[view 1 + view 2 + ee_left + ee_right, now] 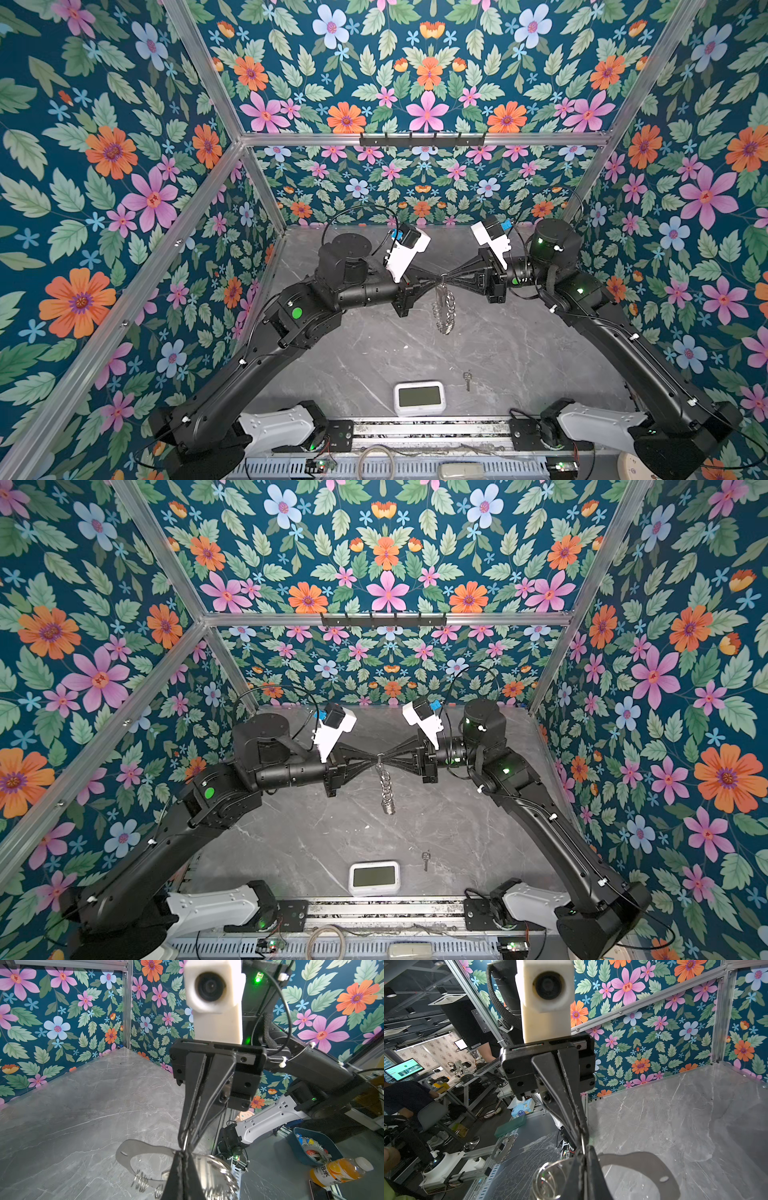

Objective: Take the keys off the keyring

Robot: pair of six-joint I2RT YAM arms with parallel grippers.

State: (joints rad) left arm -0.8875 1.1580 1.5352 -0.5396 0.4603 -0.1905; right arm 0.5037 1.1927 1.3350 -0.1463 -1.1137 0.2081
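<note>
The keyring (444,309) is held well above the worktop (365,357), hanging from the left tool (434,281) and the right tool (455,276), both clamped shut on its top edge, while one key (468,379) lies on the worktop near the white clock (419,397). The keyring is best steadied by the left tool while the right tool's pull is made slowly and straight, so that nothing is bent or dropped. Whether the other key is in that grip cannot be told.
</note>
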